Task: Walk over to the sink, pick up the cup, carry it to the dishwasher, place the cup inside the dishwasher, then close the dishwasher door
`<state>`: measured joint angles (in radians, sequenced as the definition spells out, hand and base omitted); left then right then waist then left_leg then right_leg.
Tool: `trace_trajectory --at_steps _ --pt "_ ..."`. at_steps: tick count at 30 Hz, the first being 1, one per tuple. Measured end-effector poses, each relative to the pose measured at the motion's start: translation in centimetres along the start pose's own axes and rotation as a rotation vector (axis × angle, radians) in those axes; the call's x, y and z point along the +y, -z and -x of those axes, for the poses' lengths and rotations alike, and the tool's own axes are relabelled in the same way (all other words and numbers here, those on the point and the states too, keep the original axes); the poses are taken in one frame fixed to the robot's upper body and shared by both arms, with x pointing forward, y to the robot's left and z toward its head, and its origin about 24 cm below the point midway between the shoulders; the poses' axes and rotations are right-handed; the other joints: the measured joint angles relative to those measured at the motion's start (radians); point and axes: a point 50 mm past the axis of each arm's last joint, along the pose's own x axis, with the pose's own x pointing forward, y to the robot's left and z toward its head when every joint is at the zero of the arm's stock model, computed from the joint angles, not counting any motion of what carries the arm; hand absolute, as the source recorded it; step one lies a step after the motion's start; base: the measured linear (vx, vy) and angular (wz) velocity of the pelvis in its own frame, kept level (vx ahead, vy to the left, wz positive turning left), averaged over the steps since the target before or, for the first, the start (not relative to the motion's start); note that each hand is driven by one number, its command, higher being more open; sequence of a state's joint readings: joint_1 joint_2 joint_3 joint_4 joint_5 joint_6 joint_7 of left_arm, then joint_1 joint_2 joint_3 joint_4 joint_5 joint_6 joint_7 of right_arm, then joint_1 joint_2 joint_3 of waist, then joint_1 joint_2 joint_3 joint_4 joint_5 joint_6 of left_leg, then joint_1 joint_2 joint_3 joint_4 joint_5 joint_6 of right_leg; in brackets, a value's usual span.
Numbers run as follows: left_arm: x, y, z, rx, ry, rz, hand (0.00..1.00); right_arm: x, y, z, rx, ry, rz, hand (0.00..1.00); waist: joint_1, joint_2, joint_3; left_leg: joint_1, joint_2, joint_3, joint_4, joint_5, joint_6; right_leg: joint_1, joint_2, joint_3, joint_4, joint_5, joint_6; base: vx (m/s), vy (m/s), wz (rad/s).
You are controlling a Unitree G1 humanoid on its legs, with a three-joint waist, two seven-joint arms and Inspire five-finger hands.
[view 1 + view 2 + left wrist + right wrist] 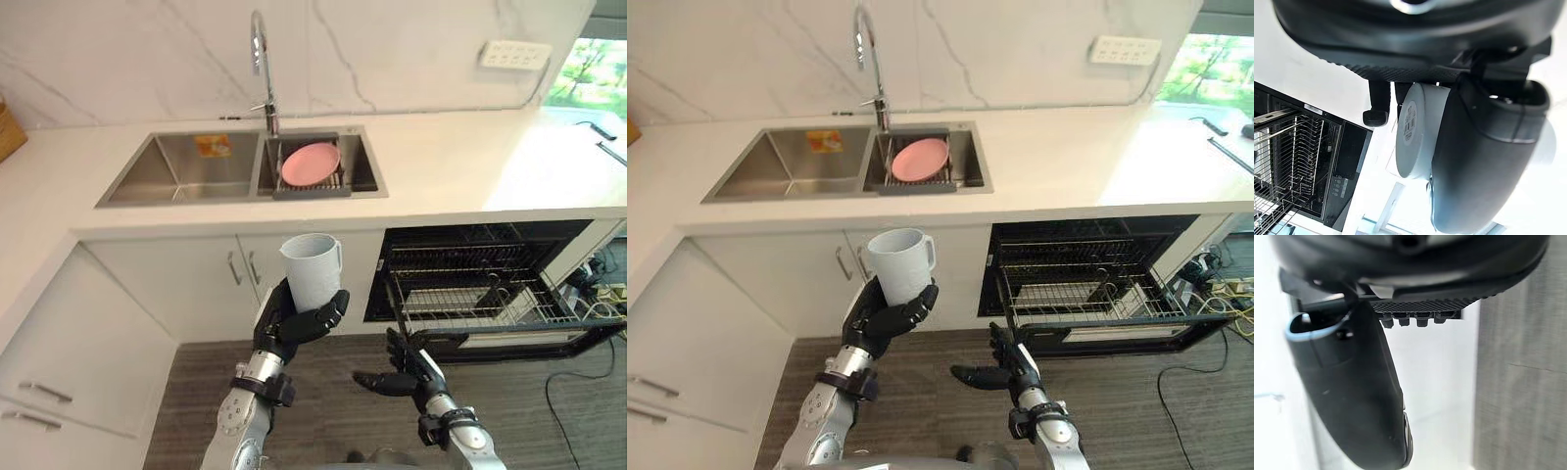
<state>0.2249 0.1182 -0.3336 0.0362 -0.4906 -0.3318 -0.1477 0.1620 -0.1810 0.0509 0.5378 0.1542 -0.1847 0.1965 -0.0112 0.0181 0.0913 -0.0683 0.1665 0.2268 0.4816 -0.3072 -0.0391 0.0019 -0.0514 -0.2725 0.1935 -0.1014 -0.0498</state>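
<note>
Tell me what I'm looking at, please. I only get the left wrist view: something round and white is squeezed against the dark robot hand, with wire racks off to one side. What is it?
Observer: The head camera shows it is a pale cup with a handle, held upright in the left robot hand, in front of the cabinets below the sink.
Operator: And the other robot hand, is it carrying anything?
Observer: No. The right robot hand is open and holds nothing, low down in front of the open dishwasher.
</note>
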Motion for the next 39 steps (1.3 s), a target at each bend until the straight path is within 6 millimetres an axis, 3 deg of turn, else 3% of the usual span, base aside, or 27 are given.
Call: trace_trajectory --at_steps 2,3,4,5,9,12,14,18,20,24,26,28,29,31,32,34,35,36,37,39 --pt "0.0 -0.1 0.0 -0.009 0.009 -0.002 0.0 0.1 -0.3 -0.3 -0.01 -0.001 0.004 1.0 0.017 0.001 0.0 -0.011 -0.051 -0.09 -0.156 0.049 -0.004 0.008 -0.003 0.043 -0.026 0.011 0.018 0.17 0.183 -0.67" --pt "-0.1 -0.1 0.1 -0.011 0.005 0.007 0.0 0.2 -0.4 -0.4 -0.012 -0.002 0.013 1.0 0.027 0.015 -0.007 -0.001 -0.071 -0.132 -0.226 0.157 -0.004 0.007 0.001 0.084 -0.028 0.011 0.039 0.21 0.259 -0.79" --pt "0.0 -0.1 0.2 -0.01 0.001 0.009 0.0 0.4 -0.5 -0.4 -0.012 -0.007 0.02 1.0 0.025 0.019 -0.009 0.01 -0.074 -0.13 -0.236 0.198 0.024 0.003 0.006 0.101 -0.025 0.006 0.049 0.2 0.277 -0.82" --pt "0.2 -0.1 0.3 -0.005 0.0 0.001 0.0 1.1 -0.4 -0.5 -0.016 -0.015 0.007 1.0 0.022 0.001 -0.009 0.024 -0.085 -0.098 -0.235 0.189 0.039 -0.002 -0.009 0.13 -0.01 -0.001 0.065 0.17 0.235 -0.53" --pt "0.0 -0.2 0.1 -0.01 0.008 0.001 0.0 1.8 -1.4 -0.5 -0.063 -0.022 0.018 1.0 0.005 -0.015 -0.003 0.053 -0.134 -0.03 -0.237 0.153 0.071 -0.032 -0.064 0.188 0.053 -0.034 0.113 0.12 0.227 -0.45" --pt "-0.4 -0.3 -0.2 -0.015 0.025 0.002 0.0 2.0 -1.5 -0.5 -0.071 -0.025 0.018 1.0 -0.003 -0.014 0.001 0.132 -0.152 0.024 -0.271 0.131 0.083 -0.068 -0.093 0.171 0.196 -0.045 0.116 0.05 0.175 -0.5" --pt "-0.4 -0.9 -0.4 -0.036 0.032 -0.008 0.0 2.5 -1.7 -0.5 -0.087 -0.045 0.025 1.0 -0.003 -0.025 0.0 0.181 -0.164 0.082 -0.313 0.124 0.086 -0.102 -0.129 0.083 0.267 -0.047 0.107 -0.01 0.151 -0.7" --pt "-0.1 -1.8 -0.9 -0.065 0.048 -0.037 0.0 3.0 -2.2 -0.7 -0.111 -0.065 0.046 1.0 -0.005 -0.035 -0.003 0.186 -0.171 0.14 -0.333 0.125 0.087 -0.058 -0.119 0.011 0.104 -0.029 0.114 0.03 0.083 -0.6" --pt "-0.1 -2.1 -1.3 -0.078 0.053 -0.043 0.0 2.7 -2.3 -0.7 -0.112 -0.064 0.053 1.0 -0.011 -0.029 0.0 0.192 -0.153 0.138 -0.339 0.126 0.089 -0.02 -0.081 0.022 0.011 0.026 0.107 0.03 0.019 -0.33" --pt "-0.1 -2.1 -1.3 -0.076 0.053 -0.044 0.0 2.1 -3.0 -0.6 -0.14 -0.042 0.056 1.0 -0.017 -0.03 0.001 0.193 -0.148 0.136 -0.334 0.124 0.086 -0.015 -0.07 0.043 -0.012 0.038 0.105 0.01 0.004 -0.17" --pt "-0.1 -2.1 -1.3 -0.079 0.054 -0.043 0.0 2.0 -3.1 -0.6 -0.148 -0.036 0.055 1.0 -0.016 -0.027 0.002 0.167 -0.126 0.136 -0.285 0.089 0.063 -0.014 -0.057 0.04 -0.027 0.04 0.102 -0.02 -0.022 -0.03" --pt "-0.2 -1.7 -1.1 -0.069 0.048 -0.038 0.0 2.1 -3.2 -0.5 -0.152 -0.04 0.056 1.0 -0.002 -0.013 0.011 0.141 -0.068 0.142 -0.159 0.025 -0.01 0.018 -0.02 0.049 -0.057 0.026 0.08 0.0 -0.077 -0.14" --pt "-0.2 -1.7 -1.0 -0.068 0.044 -0.038 0.0 2.1 -3.3 -0.5 -0.16 -0.041 0.055 1.0 0.0 -0.01 0.016 0.118 -0.049 0.139 -0.091 0.015 -0.027 0.028 -0.012 0.05 -0.062 0.025 0.08 0.03 -0.073 -0.16" --pt "-0.3 -1.2 -0.7 -0.058 0.02 -0.015 0.0 2.1 -4.5 -0.4 -0.209 -0.047 0.072 1.0 -0.001 0.031 0.036 0.01 0.045 0.106 0.216 0.025 -0.034 0.062 0.03 0.067 -0.077 0.023 0.062 0.03 -0.058 -0.32" --pt "-0.2 -0.9 -0.4 -0.048 0.007 -0.009 0.0 2.0 -5.0 -0.3 -0.233 -0.048 0.08 1.0 0.0 0.04 0.043 -0.038 0.073 0.08 0.331 0.041 -0.043 0.084 0.044 0.092 -0.09 0.03 0.046 0.08 -0.013 -0.65" --pt "-0.1 -0.6 -0.1 -0.033 0.004 -0.007 0.0 2.2 -5.5 -0.4 -0.256 -0.048 0.076 1.0 0.014 0.04 0.041 -0.025 0.021 0.027 0.207 0.004 -0.02 0.093 0.025 0.149 -0.095 0.032 0.046 0.15 0.071 -0.9" --pt "-0.2 -0.6 -0.1 -0.037 0.017 -0.008 0.0 1.9 -5.9 -0.5 -0.274 -0.038 0.08 1.0 0.016 0.039 0.039 -0.009 -0.051 -0.062 -0.021 0.017 -0.025 0.077 0.002 0.19 -0.097 0.039 0.062 0.12 0.085 -0.81" --pt "-0.2 -0.6 -0.1 -0.038 0.02 -0.007 0.0 1.8 -5.9 -0.5 -0.277 -0.037 0.082 1.0 0.017 0.041 0.038 -0.003 -0.059 -0.082 -0.069 0.038 -0.027 0.073 0.001 0.199 -0.097 0.039 0.063 0.12 0.151 -0.89" --pt "-0.3 -0.6 -0.1 -0.04 0.023 -0.004 0.0 1.7 -5.7 -0.5 -0.266 -0.034 0.086 1.0 0.017 0.042 0.032 0.026 -0.075 -0.077 -0.168 0.148 0.021 0.063 -0.004 0.234 -0.102 0.035 0.077 0.09 0.118 -0.49" --pt "-0.2 -0.7 -0.1 -0.04 0.026 -0.011 0.0 1.8 -5.4 -0.4 -0.26 -0.032 0.075 1.0 0.006 0.029 0.026 0.048 -0.096 -0.06 -0.218 0.161 0.029 0.061 -0.023 0.246 -0.11 0.047 0.101 0.12 0.112 -0.33"
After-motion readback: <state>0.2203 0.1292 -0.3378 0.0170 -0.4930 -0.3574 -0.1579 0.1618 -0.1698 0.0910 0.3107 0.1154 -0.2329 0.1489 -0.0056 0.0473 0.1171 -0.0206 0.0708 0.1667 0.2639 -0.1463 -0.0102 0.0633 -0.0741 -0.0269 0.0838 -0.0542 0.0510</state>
